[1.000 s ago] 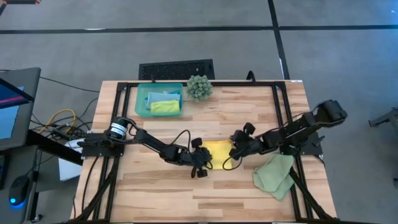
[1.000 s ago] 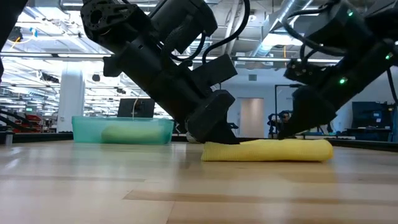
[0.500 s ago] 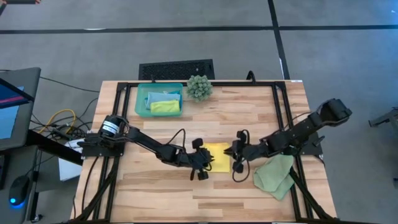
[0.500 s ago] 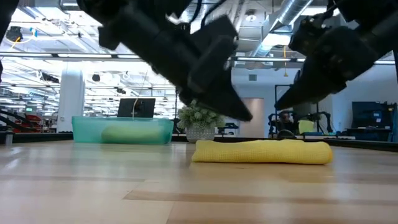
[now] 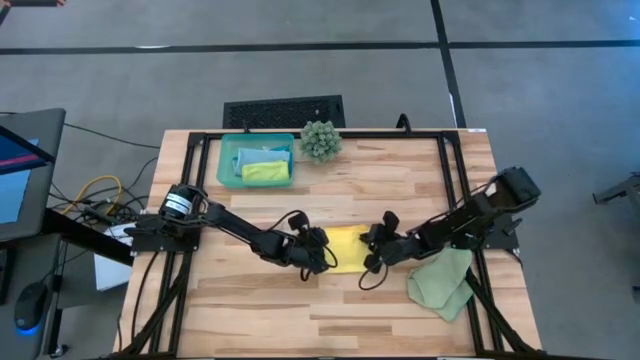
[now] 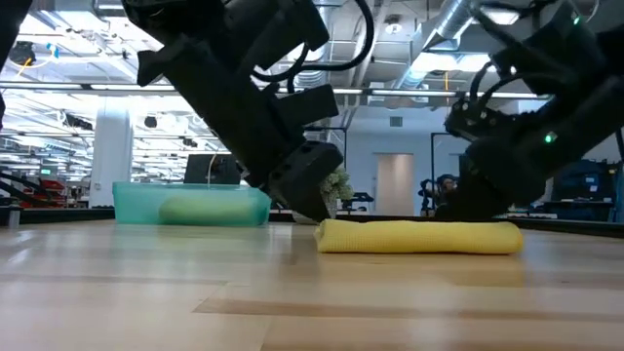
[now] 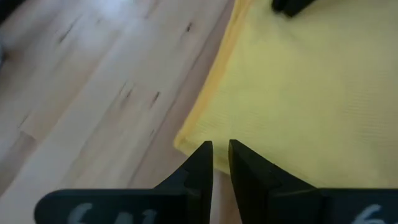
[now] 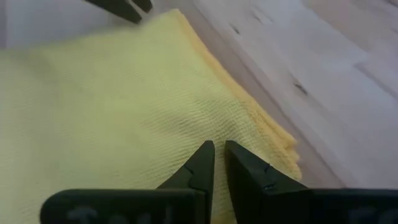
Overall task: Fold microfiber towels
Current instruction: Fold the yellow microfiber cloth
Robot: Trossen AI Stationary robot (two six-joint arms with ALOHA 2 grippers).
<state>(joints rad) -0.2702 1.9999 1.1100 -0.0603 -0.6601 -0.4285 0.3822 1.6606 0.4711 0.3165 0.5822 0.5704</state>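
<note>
We see the folded yellow towel (image 5: 347, 249) lying flat near the centre of the wooden surface (image 5: 400, 180). The left pincer (image 5: 322, 254) sits at the towel's nine o'clock edge, its fingers (image 7: 200, 163) drawn narrow with only a thin slit between them, tips at the cloth's corner; we cannot tell whether any fabric is pinched. The right pincer (image 5: 371, 257) is at the towel's three o'clock edge, likewise narrow, its fingertips (image 8: 203, 160) resting on the layered yellow cloth; again no clear grip shows.

The pale sage green towel (image 5: 441, 280) lies crumpled at the surface's four o'clock corner, under the right arm. At eleven o'clock the teal tray (image 5: 227, 160) holds the light blue towel (image 5: 262, 155) and the lime green towel (image 5: 265, 172), with the spiky green plant (image 5: 320, 140) just beside it.
</note>
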